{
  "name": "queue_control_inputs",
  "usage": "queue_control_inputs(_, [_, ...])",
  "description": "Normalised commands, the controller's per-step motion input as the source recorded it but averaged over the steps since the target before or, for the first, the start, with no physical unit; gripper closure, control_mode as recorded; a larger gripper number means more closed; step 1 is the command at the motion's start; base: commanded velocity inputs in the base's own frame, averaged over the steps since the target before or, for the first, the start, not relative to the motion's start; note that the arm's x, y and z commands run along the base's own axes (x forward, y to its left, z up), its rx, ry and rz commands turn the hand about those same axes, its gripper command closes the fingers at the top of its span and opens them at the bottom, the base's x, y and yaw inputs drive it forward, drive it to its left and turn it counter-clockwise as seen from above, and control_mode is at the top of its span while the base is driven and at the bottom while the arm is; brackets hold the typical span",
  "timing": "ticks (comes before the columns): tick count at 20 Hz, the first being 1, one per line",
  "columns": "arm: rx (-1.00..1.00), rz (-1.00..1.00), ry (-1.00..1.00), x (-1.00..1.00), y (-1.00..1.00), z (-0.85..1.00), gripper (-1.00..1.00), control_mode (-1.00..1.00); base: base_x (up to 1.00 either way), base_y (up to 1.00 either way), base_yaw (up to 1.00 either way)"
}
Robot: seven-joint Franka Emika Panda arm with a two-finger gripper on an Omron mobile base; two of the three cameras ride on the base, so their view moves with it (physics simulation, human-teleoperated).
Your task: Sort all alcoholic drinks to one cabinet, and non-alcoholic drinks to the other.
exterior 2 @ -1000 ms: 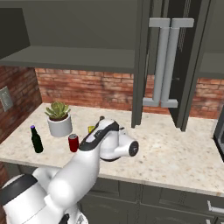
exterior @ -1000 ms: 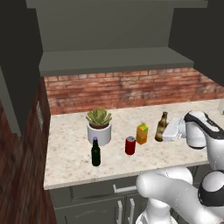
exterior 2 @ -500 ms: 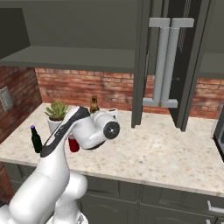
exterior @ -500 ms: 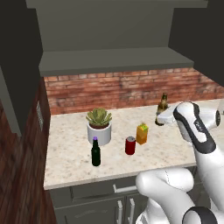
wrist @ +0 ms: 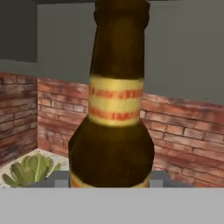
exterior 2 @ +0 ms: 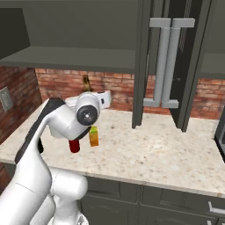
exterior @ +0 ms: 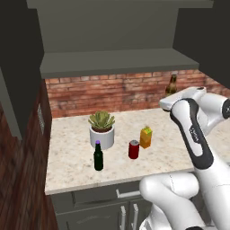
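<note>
Left base view: potted plant (exterior: 102, 129) behind green bottle (exterior: 98, 156).

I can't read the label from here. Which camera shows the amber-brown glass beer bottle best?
The hand view: the amber-brown glass beer bottle looms close, its pale red-striped neck label plain. The left base view shows only its neck and shoulder above the white arm; the right base view, much the same.
</note>
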Motion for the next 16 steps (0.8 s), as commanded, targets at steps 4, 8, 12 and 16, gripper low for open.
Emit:
queue_control_inputs(4, [-0.03, -0.15, -0.13, -0.05, 0.00, 1.00, 1.00, -1.00, 0.00, 0.00, 0.00])
queue_control_inputs(8, [-0.05, -0.13, -0.12, 0.06, -0.05, 1.00, 1.00, -1.00, 0.00, 0.00, 0.00])
queue_control_inputs(12, [0.00, -0.12, 0.00, 0.31, -0.32, 1.00, 1.00, -1.00, 0.00, 0.00, 0.00])
queue_control_inputs(16, [-0.01, -0.08, 0.00, 0.32, -0.08, 0.69, 1.00, -1.00, 0.00, 0.00, 0.00])
